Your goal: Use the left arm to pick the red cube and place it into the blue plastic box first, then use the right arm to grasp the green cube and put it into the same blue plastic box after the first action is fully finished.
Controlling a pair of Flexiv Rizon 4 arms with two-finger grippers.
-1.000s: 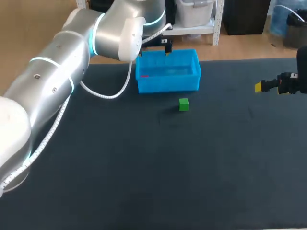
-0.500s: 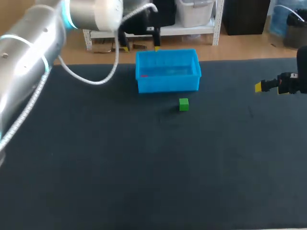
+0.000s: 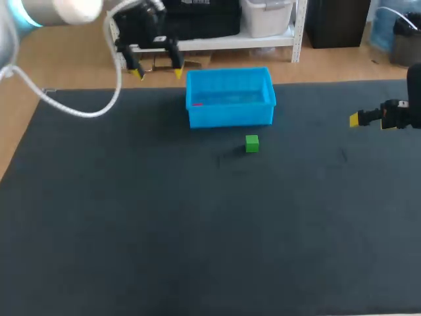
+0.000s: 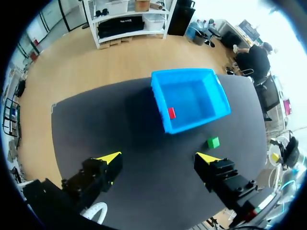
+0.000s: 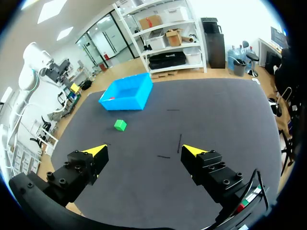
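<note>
The left fingers (image 3: 138, 72) are spread wide with nothing between them, hanging at the upper left of the head view, over the far edge of the surface (image 3: 197, 230) and to the left of the blue plastic box (image 3: 230, 116). From the left wrist view, the same fingers (image 4: 109, 159) look down on the box (image 4: 192, 125) ahead of them. The red cube (image 4: 171, 113) lies inside it against the near wall, so the first half of the task looks finished.

The right fingers (image 5: 97, 151) are also spread and empty. In the head view they (image 3: 354, 119) sit at the right edge of the frame, level with the box's front wall.

The next move turns on the green cube (image 3: 252, 143). It rests on the surface just in front of the box, toward its right half. From the right fingers it lies well apart, toward the centre of the frame and slightly lower. In the right wrist view the cube (image 5: 120, 125) is ahead of the fingers, with the box (image 5: 127, 96) just beyond it. A cube has no long axis, so any pair of opposite faces should serve.

The surface is bare between the right fingers and the cube, and on the cube's left, right and near sides. Only the box wall behind it crowds a finger. The lift into the box should be short.
</note>
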